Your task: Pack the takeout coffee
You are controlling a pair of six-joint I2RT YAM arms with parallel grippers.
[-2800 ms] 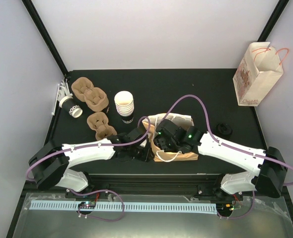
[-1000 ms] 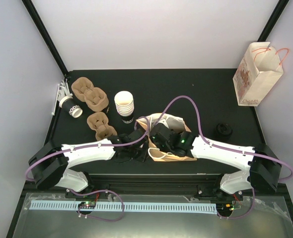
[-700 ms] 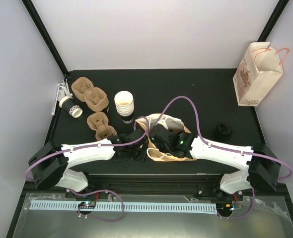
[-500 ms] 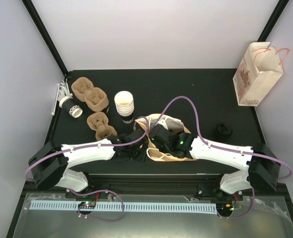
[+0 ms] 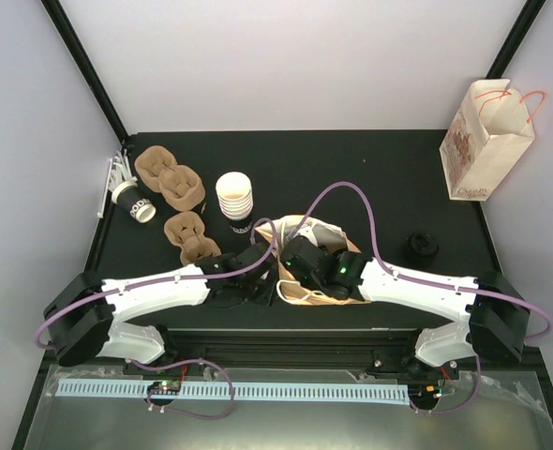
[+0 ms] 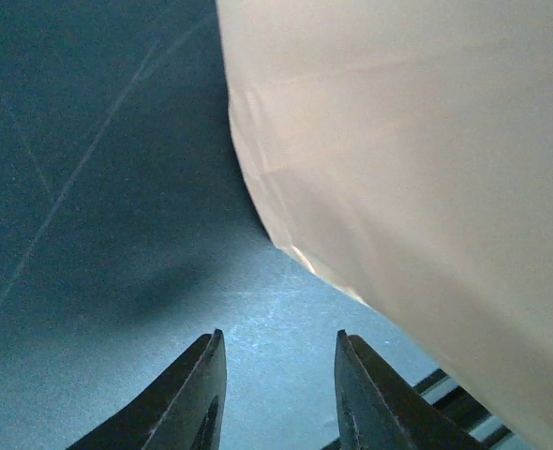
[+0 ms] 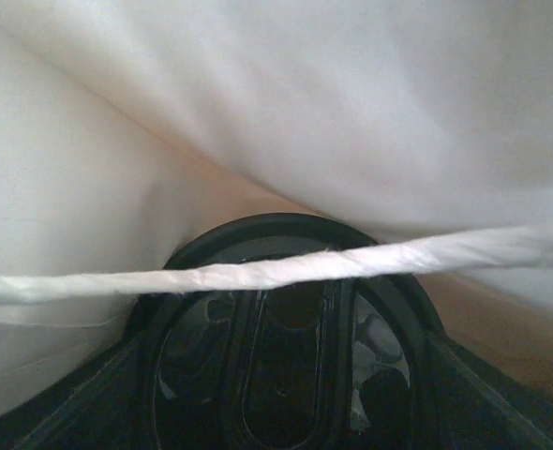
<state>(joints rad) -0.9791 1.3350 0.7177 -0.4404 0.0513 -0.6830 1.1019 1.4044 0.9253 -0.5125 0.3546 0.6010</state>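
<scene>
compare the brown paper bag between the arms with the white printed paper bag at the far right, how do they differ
The brown paper bag sits low at the front middle; the white printed paper bag stands upright at the far right edge. The brown one is plain with white cord handles; the white one carries print and red handles. Both are paper carrier bags with open mouths.

Top view gives you bright, even light and sharp focus. Left wrist: bag (image 6: 426,187) blurred (too near), soft shadow beneath. Right wrist: dim inside, coffee lid (image 7: 286,384) murky, string (image 7: 258,274) soft.
</scene>
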